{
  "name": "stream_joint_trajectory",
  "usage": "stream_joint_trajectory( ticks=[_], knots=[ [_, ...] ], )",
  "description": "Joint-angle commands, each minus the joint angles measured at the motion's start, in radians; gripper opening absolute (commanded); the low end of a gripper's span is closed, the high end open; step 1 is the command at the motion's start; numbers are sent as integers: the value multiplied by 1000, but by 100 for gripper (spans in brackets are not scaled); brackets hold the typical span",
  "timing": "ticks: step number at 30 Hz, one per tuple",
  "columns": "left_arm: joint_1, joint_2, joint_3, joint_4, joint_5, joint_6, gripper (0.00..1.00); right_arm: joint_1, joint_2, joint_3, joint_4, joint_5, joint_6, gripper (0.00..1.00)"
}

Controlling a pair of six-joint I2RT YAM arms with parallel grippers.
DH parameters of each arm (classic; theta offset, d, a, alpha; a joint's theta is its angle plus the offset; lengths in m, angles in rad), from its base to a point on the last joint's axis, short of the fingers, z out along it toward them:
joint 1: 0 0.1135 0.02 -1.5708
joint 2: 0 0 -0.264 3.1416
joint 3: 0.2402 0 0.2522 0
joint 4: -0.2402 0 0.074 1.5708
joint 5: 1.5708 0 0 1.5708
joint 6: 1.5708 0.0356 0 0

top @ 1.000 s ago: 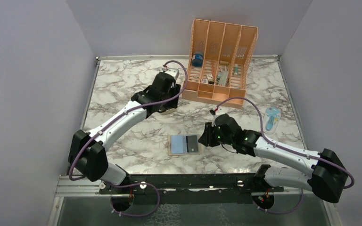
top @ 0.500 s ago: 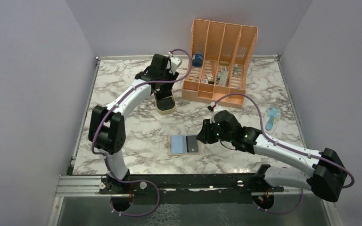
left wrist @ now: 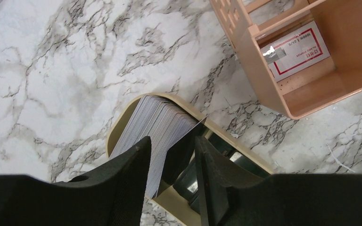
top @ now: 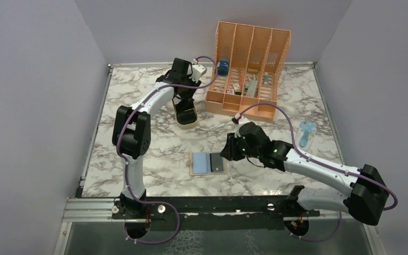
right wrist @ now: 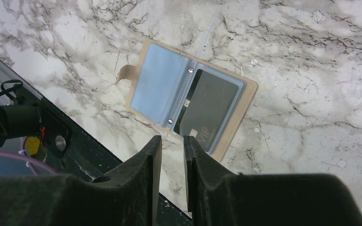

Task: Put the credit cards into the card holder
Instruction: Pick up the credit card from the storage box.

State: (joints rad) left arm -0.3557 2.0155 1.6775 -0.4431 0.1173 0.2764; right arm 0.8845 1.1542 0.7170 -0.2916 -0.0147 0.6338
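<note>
**Left gripper (left wrist: 172, 141) half open over the credit cards (left wrist: 155, 122)**

Your jaws straddle the stack's end in the tan tray (left wrist: 118, 127), gripping nothing. These look thin, stiff and slick, so pinch one by its upper edge. The card holder (top: 199, 163) lies open, well apart.

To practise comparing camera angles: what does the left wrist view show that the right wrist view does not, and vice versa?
Only the left wrist view: a tan tray holding a stack of grey cards, the left gripper at that stack, and a corner of the orange organizer with a red-labelled box. Only the right wrist view: the open wallet, a black card in one blue pocket, the right gripper near its edge. Both: the marble table, and each gripper's jaws standing apart.
</note>
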Motion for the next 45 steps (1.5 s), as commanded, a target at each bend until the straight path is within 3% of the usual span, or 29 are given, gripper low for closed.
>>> stream_joint_trajectory(
  ticks=[1, 8, 13, 16, 24, 33, 45],
  knots=[
    [-5, 36, 32, -14, 51, 34, 39, 4, 9, 31, -14, 11, -13, 25],
    [-5, 40, 33, -20, 25, 48, 33, 4, 4, 21, -14, 16, -6, 25],
    [-5, 30, 33, -22, 10, 52, 9, 3, -2, 17, -16, 20, -3, 25],
    [-5, 8, 35, -31, 21, 35, 0, 4, -12, 19, -22, 22, -3, 25],
    [-4, -132, 1, -35, 71, -91, 0, 5, -119, 31, -35, 45, 3, 25],
    [-5, -301, -104, -19, 218, -287, 0, 5, -181, 7, -6, 24, 54, 30],
    [-5, -639, -482, 69, 474, -510, 0, 5, -284, -65, 163, -150, 163, 31]
  ],
)
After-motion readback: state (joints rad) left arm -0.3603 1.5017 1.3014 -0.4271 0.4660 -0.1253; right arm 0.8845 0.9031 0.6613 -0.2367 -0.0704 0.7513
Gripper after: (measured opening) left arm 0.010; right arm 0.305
